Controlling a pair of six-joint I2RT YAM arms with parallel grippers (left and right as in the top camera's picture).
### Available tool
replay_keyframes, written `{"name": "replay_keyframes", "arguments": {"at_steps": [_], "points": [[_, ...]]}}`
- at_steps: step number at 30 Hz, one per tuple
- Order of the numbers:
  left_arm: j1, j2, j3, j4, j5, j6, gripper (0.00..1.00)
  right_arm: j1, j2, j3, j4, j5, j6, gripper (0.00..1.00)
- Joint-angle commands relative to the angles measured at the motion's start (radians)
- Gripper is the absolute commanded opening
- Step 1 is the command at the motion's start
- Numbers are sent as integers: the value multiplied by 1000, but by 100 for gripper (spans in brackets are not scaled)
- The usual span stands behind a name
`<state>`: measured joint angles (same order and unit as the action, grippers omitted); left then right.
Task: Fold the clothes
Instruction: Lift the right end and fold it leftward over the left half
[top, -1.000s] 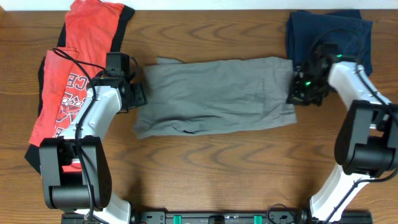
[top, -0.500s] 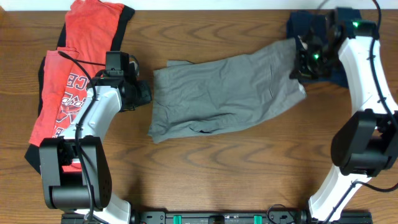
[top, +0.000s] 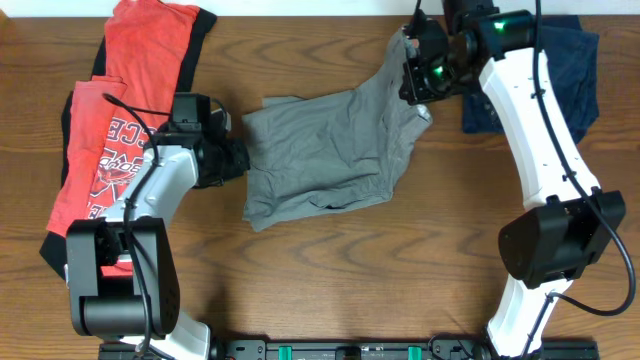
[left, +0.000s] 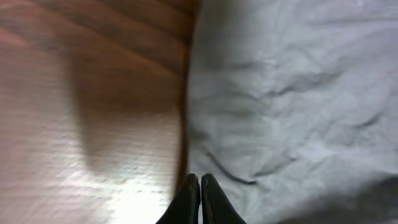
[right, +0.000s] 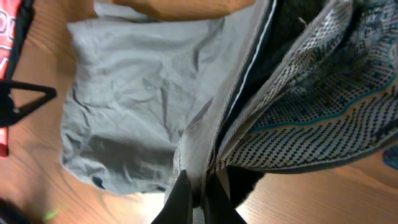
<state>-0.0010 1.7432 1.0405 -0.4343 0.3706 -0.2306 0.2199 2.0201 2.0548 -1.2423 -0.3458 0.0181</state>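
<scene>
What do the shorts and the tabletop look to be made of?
Shorts: matte grey woven cloth, probably cotton, since it creases and drapes softly; the lining is dark mesh fabric. Table: wood or wood-look laminate, slightly glossy, with visible grain.

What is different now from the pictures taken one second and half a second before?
The right gripper, holding the shorts' right end, lifted it and carried it up and to the left, so the shorts bunched and turned. The left gripper moved slightly right and closed on their left edge. The red T-shirt and the navy garment stayed put.
</scene>
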Motion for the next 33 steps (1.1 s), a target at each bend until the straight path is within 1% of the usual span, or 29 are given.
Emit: {"name": "replay_keyframes", "arguments": {"at_steps": [1,3,5,12,19,23,27,30,33], "points": [[3,2,-33,46,103,9,6,7,-34,25,8,-37,29,1],[3,2,-52,99,153,9,6,17,-34,25,5,-36,25,1],[3,2,-69,131,169,8,6,24,-34,25,3,-36,18,1],[3,36,-90,138,192,9,6,44,-34,25,3,-36,18,1],[3,146,-90,144,195,2,6,67,-34,25,4,-35,18,1],[3,210,-90,164,195,-35,6,85,-34,25,17,-36,18,1],[3,246,-90,190,195,-76,6,131,-34,25,37,-36,18,1],[3,248,-90,191,195,-78,6,187,-34,25,64,-31,28,1],[3,248,-90,191,195,-78,6,253,-30,24,100,15,57,1]]}}
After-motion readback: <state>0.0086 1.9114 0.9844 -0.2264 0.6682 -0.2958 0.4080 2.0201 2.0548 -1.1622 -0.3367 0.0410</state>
